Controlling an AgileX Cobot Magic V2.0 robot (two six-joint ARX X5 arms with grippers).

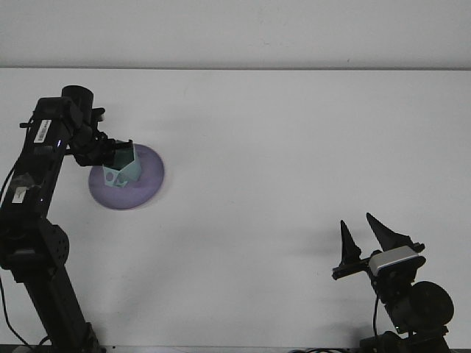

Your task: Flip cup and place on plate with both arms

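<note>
The left claw (116, 157) pinches the pale green cup (122, 169) at its upper edge, holding it over the left part of the purple plate (147, 180). To finish well, lower gently until the base sits flat, then release straight and lift clear without tipping it. The right claw (366, 237) stands spread and idle, well apart near the front right. The counter (280, 147) is plain white, with a bare pale wall (235, 33) behind.
</note>
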